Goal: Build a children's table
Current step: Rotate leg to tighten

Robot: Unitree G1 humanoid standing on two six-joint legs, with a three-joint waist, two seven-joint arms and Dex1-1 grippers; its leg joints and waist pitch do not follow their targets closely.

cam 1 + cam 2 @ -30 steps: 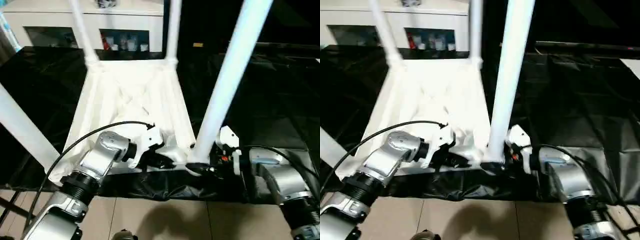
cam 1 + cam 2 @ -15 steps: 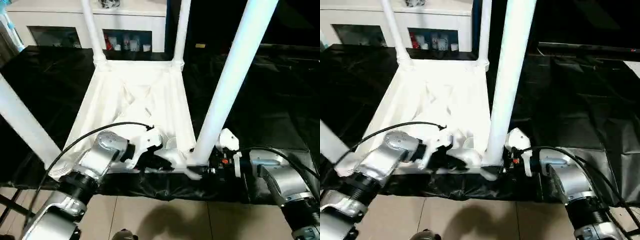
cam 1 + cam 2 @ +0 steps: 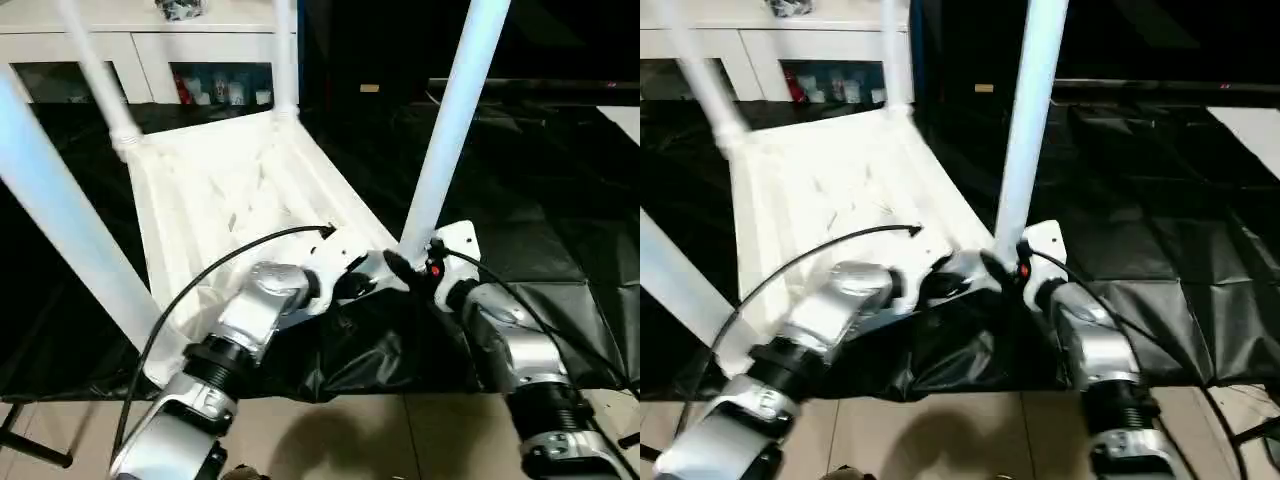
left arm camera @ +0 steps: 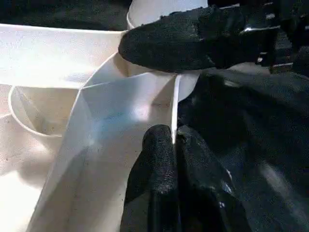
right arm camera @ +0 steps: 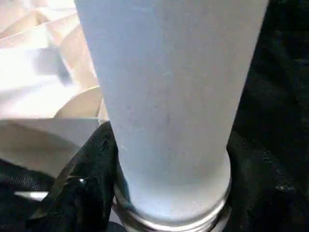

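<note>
The white table top [image 3: 225,190] lies upside down on black sheeting [image 3: 560,250], with all four legs standing up from its corner sockets. The left gripper [image 4: 175,145] is closed, pinching the thin raised rim [image 4: 175,104] at the near right corner. The right gripper [image 3: 405,268] is set around the base of the near right leg [image 3: 450,125] where it enters the socket, one finger [image 4: 169,43] lying against the leg. A white cabinet [image 3: 150,65] stands behind.
</note>
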